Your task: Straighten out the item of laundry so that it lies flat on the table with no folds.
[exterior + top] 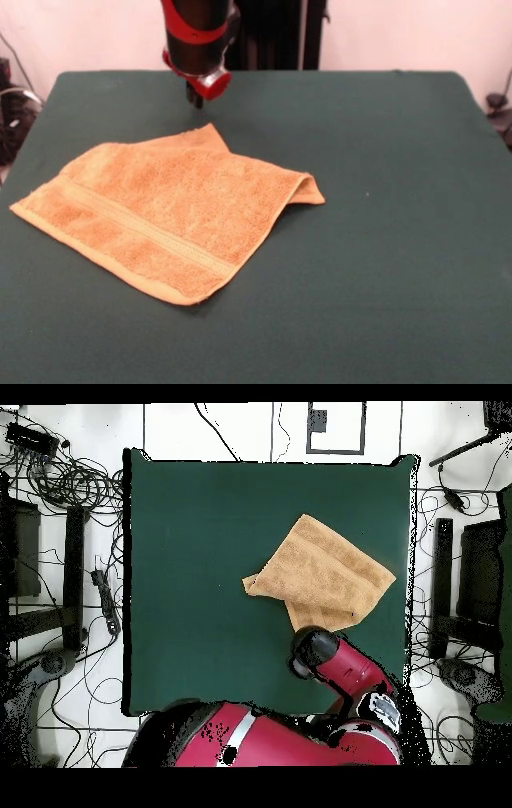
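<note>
Front view shows you the towel (pixel 168 216) lying on the green counter (pixel 384 240), on the picture's left half. Its right corner is folded under, and one more flap lies doubled at the far edge. The tool (pixel 194 96) hangs just beyond that far flap, apart from the cloth. You cannot tell if the tool is released or clenched. Overhead, the arm (pixel 335 664) covers the towel's (pixel 325 574) near corner.

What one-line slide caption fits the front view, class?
Sawyer's gripper hovers behind an orange towel, folded over at one corner, on the green table.
</note>
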